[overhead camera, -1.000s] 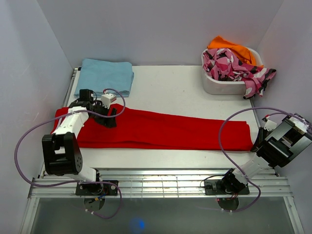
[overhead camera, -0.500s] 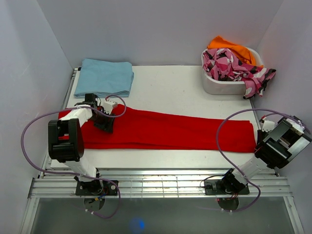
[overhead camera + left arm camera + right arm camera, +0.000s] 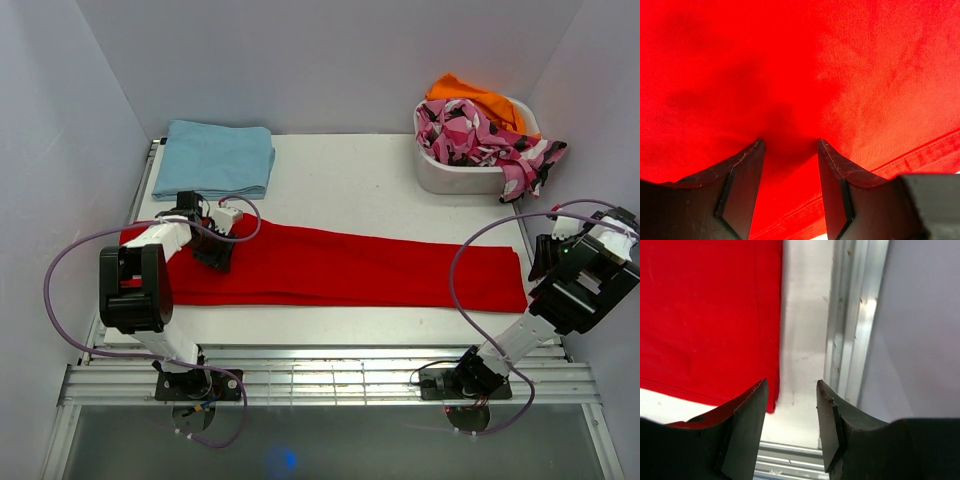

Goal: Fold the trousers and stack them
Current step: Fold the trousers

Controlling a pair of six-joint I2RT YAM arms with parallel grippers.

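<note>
The trousers (image 3: 340, 268) are judged light and limp; ends are best pinched; left claw (image 3: 790, 145) and right claw (image 3: 791, 385) are seen released.

- The trousers (image 3: 340, 270), stretched across the table: plain bright red.
- Folded cloth (image 3: 220, 155) at far left: light blue.
- Garment (image 3: 480, 140) spilling over the tub (image 3: 445, 178): pink, black and white print; the tub itself white.
- Cloth (image 3: 480, 100) behind it: orange.
- Table (image 3: 370, 185): white.
- Left gripper (image 3: 790, 150) and right gripper (image 3: 790, 387): black.
- Cables (image 3: 45, 288): purple.
</note>
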